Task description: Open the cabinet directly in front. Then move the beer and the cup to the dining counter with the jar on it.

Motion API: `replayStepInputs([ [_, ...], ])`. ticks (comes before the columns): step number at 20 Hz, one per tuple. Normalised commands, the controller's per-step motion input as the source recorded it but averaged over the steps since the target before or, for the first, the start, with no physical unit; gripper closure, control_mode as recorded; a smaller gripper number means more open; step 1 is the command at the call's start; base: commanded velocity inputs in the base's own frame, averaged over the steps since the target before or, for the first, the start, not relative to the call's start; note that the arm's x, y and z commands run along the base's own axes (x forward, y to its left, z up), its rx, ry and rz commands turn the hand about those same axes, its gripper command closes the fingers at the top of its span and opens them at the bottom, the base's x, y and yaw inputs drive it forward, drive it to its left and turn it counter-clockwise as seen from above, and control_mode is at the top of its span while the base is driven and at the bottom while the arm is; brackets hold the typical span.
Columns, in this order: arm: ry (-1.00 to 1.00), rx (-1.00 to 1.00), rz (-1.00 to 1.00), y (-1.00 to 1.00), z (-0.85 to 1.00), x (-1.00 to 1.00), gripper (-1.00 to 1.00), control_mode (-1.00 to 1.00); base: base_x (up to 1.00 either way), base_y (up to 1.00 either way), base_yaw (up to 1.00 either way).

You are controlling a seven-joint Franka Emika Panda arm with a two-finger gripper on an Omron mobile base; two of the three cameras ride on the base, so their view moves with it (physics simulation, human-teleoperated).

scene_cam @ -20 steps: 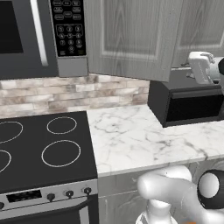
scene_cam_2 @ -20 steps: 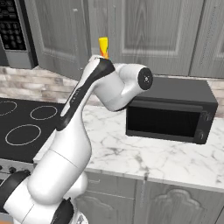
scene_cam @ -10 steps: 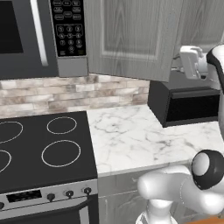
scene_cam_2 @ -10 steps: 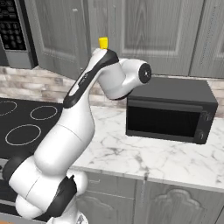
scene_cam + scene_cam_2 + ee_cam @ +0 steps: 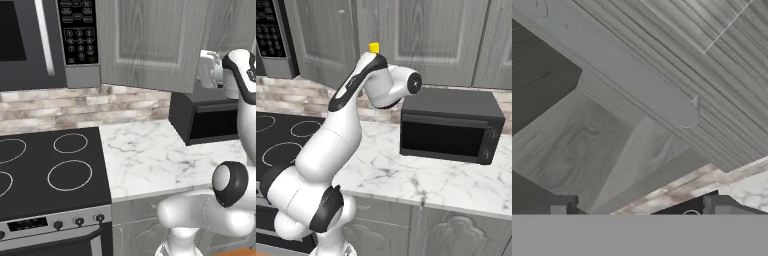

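The grey wood-grain cabinet hangs above the marble counter, and its left door looks angled outward. My gripper hovers at that door's right edge, above the black microwave. In the hand view a slim bar handle runs across the door just ahead of my open gripper, whose fingertips hold nothing. The top of the yellow cup peeks over my arm, between the cabinet doors. The beer is hidden. The dining counter and the jar are out of view.
A black microwave stands on the short marble worktop under the cabinet. A black cooktop adjoins it on the left, with a built-in microwave above it. A brick backsplash lines the wall.
My hand has shifted left toward the cabinet door's edge and the elbow has risen. More of the yellow cup is now covered by the arm. The jaws have stayed open.
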Motion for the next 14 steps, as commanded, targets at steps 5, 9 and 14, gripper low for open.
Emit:
replayStepInputs([
  [5,0.07,-0.01,0.21,0.18,0.00,-0.40,-1.00,-1.00,0.00,0.00,0.00],
  [9,0.00,-0.01,0.59,0.39,0.00,-1.00,-1.00,-1.00,0.00,0.00,0.00],
  [14,0.00,0.01,0.51,0.76,0.00,-0.75,-1.00,-1.00,0.00,0.00,0.00],
])
